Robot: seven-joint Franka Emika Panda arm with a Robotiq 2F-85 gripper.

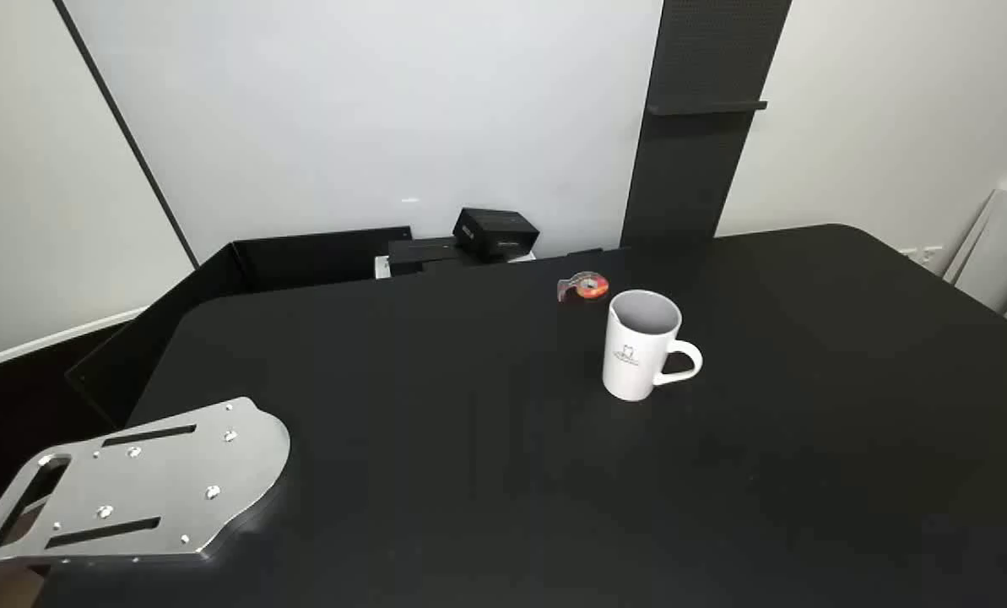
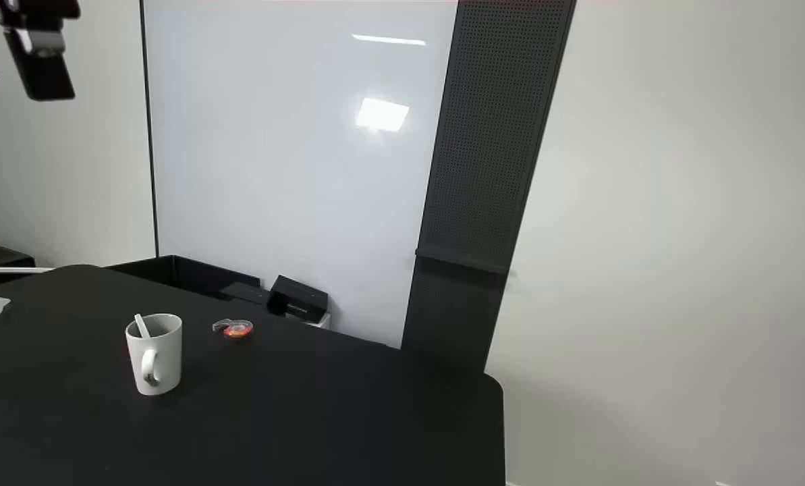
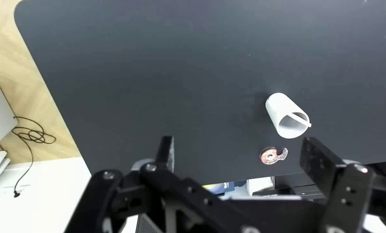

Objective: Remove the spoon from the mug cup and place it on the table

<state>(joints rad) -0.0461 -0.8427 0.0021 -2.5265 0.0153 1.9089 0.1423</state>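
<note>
The white mug cup [image 1: 628,359] stands upright on the black table [image 1: 435,473], handle out to one side; it also shows in an exterior view [image 2: 162,364] and in the wrist view [image 3: 280,105]. The slim white spoon [image 2: 142,326] leans inside the mug, its end sticking out past the rim; it also shows in the wrist view [image 3: 300,120]. The spoon's lower part is hidden in the mug. My gripper [image 3: 239,153] is wide open and empty. In an exterior view the gripper [image 2: 19,79] hangs high above the table, well apart from the mug.
A clear tape dispenser with an orange roll [image 1: 590,285] lies near the mug. A grey perforated metal plate [image 1: 174,473] lies at a table edge. A small black box [image 1: 495,232] sits beyond the table edge, before a white wall. A dark perforated panel [image 2: 490,148] stands behind.
</note>
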